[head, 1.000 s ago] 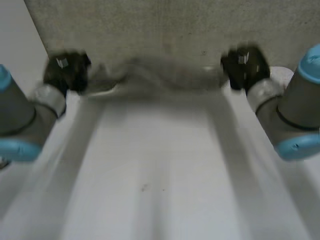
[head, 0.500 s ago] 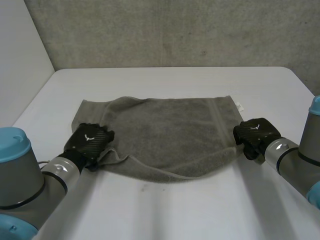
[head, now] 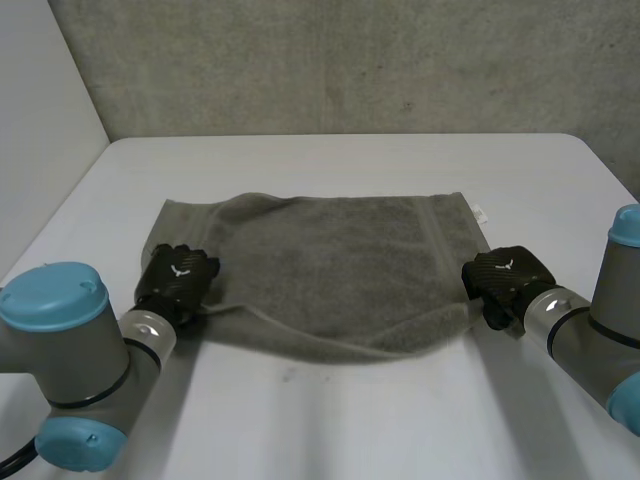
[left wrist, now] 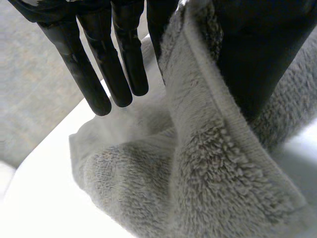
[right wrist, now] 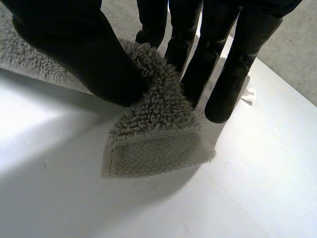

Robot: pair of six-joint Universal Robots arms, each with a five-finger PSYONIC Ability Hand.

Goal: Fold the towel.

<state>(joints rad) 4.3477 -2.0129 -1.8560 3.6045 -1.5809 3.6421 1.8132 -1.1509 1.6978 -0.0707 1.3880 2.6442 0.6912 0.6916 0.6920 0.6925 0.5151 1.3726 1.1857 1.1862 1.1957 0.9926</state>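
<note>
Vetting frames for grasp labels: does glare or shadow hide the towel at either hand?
Head view: even light, the towel plain against the table. Left wrist view: the table glares white beside the towel, yet the pinch by the left hand on its edge is readable. Right wrist view: a bright patch on the table and the towel's shadow under the lifted corner; the pinch by the right hand is unhidden.

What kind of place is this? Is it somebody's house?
Probably a robot lab or test room, not a house: a bare white table, a plain grey wall, and a robot's left hand and right hand pinching a grey towel.
</note>
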